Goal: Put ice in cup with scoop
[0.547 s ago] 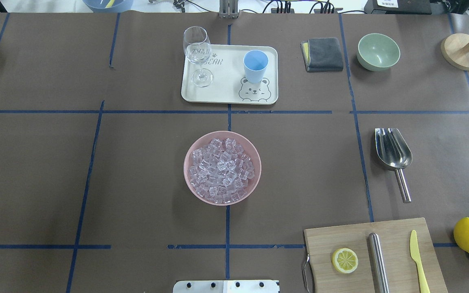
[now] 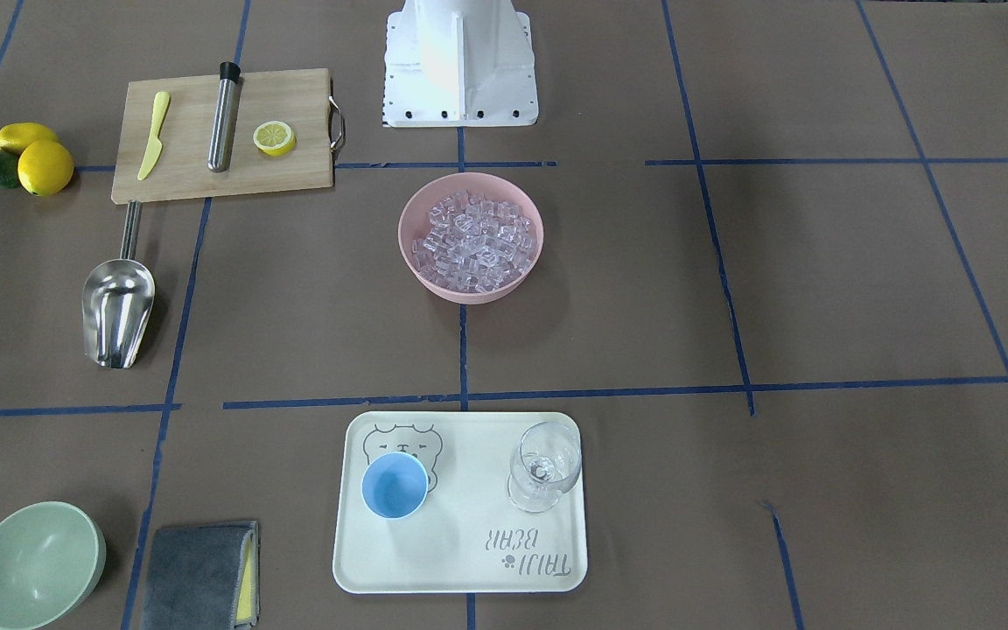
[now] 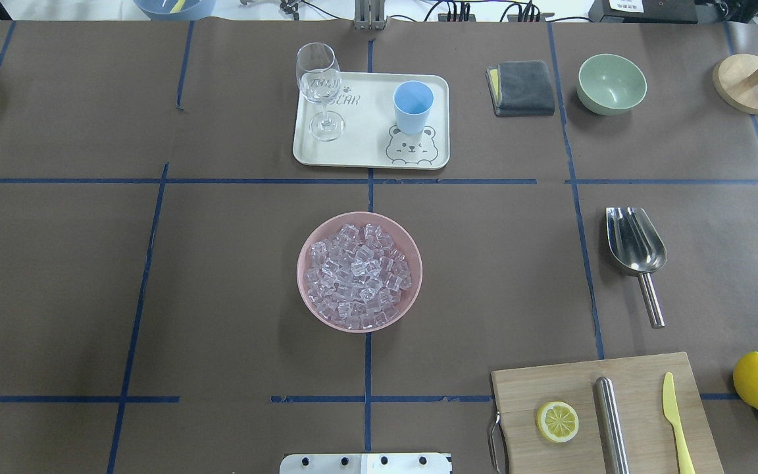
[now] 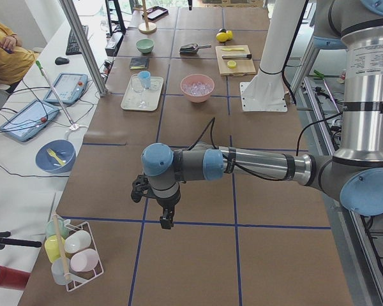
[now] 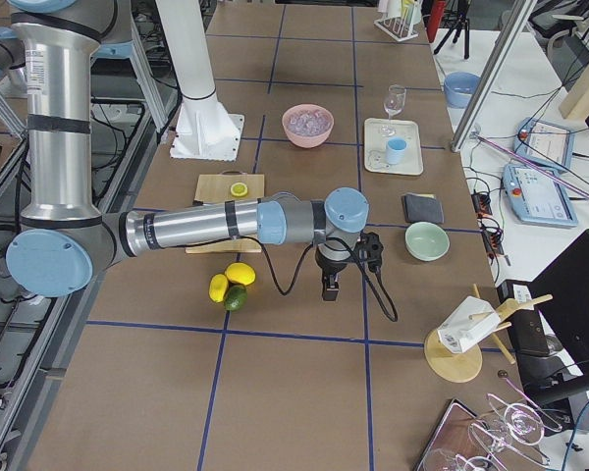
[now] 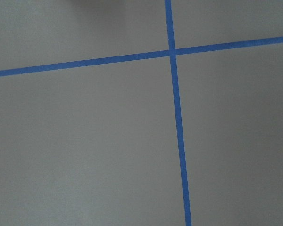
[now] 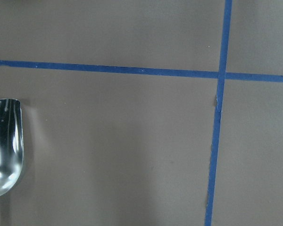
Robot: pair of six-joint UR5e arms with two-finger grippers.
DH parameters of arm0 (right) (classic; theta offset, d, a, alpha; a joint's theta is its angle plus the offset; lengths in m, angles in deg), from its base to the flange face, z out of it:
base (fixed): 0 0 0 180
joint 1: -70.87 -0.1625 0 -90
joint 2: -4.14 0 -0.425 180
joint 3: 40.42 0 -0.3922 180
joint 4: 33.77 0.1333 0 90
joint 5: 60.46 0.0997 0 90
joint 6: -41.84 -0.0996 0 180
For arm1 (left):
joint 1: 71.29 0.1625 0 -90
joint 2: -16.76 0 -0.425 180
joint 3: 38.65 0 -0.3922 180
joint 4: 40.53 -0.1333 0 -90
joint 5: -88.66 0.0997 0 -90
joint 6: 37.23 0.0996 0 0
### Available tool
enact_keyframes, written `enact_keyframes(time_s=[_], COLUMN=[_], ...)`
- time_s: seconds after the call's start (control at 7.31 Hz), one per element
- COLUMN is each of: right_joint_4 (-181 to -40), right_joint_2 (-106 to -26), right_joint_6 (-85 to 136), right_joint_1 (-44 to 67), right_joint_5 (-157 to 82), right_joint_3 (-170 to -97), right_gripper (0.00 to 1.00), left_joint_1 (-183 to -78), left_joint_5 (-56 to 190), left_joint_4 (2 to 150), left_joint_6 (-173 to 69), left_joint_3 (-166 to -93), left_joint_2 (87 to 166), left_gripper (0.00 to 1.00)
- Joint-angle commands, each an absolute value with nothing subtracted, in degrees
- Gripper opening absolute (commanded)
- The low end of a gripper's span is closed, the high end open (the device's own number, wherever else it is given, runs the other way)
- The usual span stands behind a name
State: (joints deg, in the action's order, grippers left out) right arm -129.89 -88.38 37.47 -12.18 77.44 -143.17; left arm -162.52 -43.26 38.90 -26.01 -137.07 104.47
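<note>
Steel scoop (image 3: pixel 635 247) is lying on the robot's right of the pink bowl (image 3: pixel 302 273) holding the ice (image 3: pixel 358 276); the blue cup (image 3: pixel 412 105) is standing on the tray (image 3: pixel 366 141). Only the side views are showing the left gripper (image 4: pixel 166 222) and right gripper (image 5: pixel 329 289), jaws impossible to tell

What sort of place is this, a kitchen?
Probably a robotics lab, not a kitchen: a robot arm over a table gridded with blue tape, control tablets alongside, ice and scoop laid out as props.
</note>
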Motion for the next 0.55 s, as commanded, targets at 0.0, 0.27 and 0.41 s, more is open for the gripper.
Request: enact_keyframes(time_s=[0.0,0.27,0.41], right_joint_4=[-129.8,-129.8,-129.8], right_joint_2=[-87.7,-87.4,-87.4], right_joint_6=[37.8,37.9,37.9], right_joint_1=[-12.2,-12.2,-12.2], right_joint_5=[77.4,77.4,77.4], right_joint_3=[-143.3,-143.6,-143.6], right_gripper=[1.00,1.00,1.00], left_joint_1=[-162.5,-162.5,-162.4], left_joint_5=[-43.3,-43.4,-43.2], left_joint_4=[39.1,39.1,39.0], left_joint_6=[-26.0,-26.1,-26.1], left_joint_3=[-137.4,-138.0,-140.1], left_joint_2=[104.5,104.6,104.6], left_gripper=[1.00,1.00,1.00])
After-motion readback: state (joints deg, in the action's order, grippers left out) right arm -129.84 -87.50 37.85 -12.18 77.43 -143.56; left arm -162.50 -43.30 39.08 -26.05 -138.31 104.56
